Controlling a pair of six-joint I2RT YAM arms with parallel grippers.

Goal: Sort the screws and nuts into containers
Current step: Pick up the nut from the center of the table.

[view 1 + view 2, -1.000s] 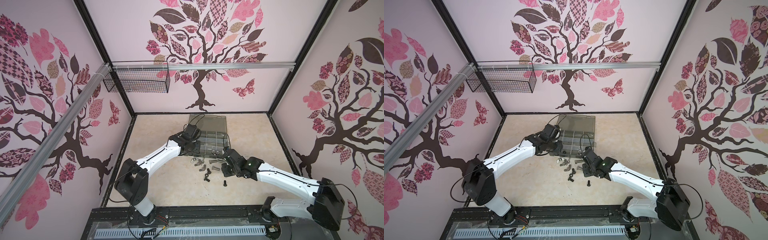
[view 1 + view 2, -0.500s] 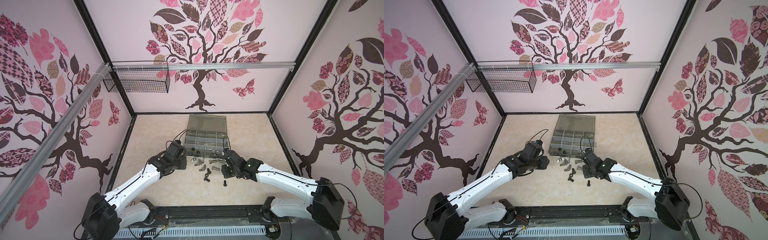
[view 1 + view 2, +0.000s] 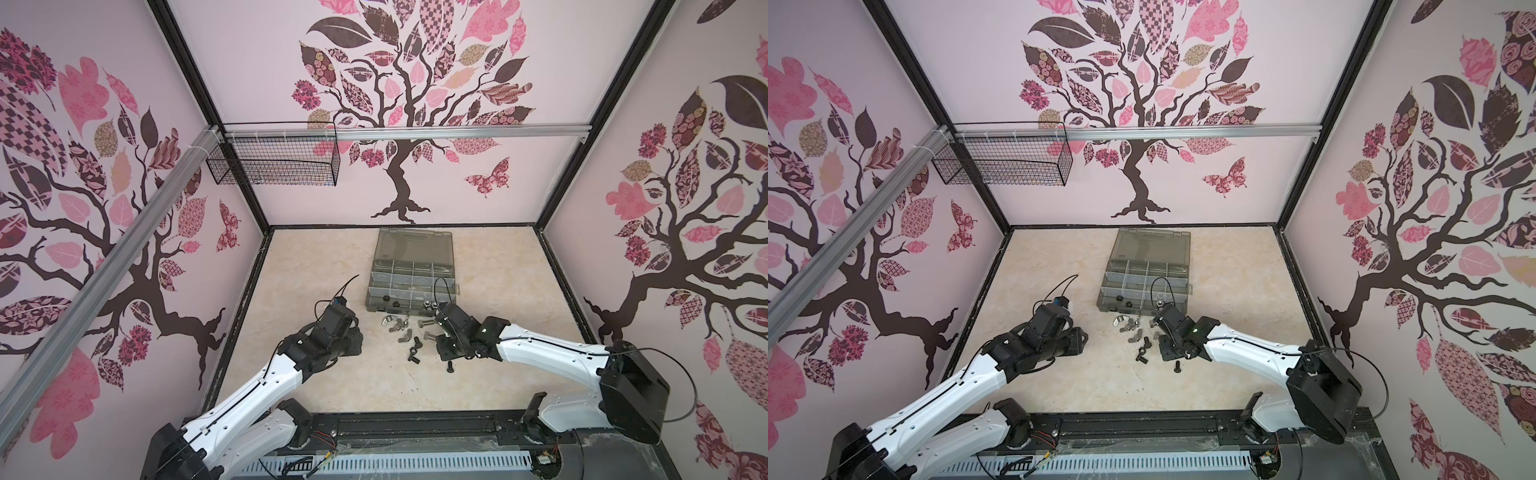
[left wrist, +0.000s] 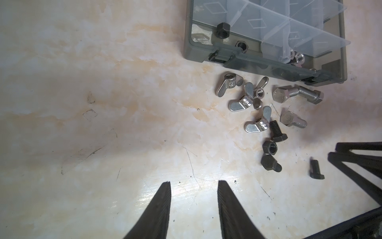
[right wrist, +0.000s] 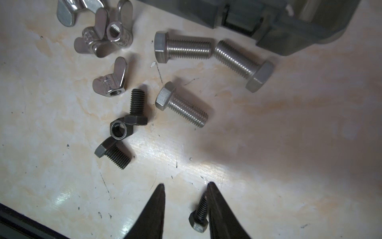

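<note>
Right hand (image 5: 186, 183) narrow, straddling short black metal bolt (image 5: 199, 215), left hand (image 4: 194, 181) narrow, empty, smoky grey translucent organizer case (image 4: 258, 63), black hex nut (image 4: 223, 30) in seven-o'clock compartment, silver hex nuts (image 4: 299, 58) at five o'clock.

Pale pink walls (image 3: 540, 174) carry brown-and-pink tree decals (image 3: 399, 183). A black wire basket (image 3: 274, 166) hangs from an aluminium rail (image 3: 457, 131) above the beige marbled counter (image 3: 311, 257).

**Half-Seen Hardware**

In the right wrist view the organizer case (image 5: 299, 22) and a wing nut (image 5: 68, 14) are running off the edge, and a black bolt (image 5: 198, 220) is lying partly behind a finger (image 5: 222, 213) of the right hand (image 5: 186, 186).
</note>
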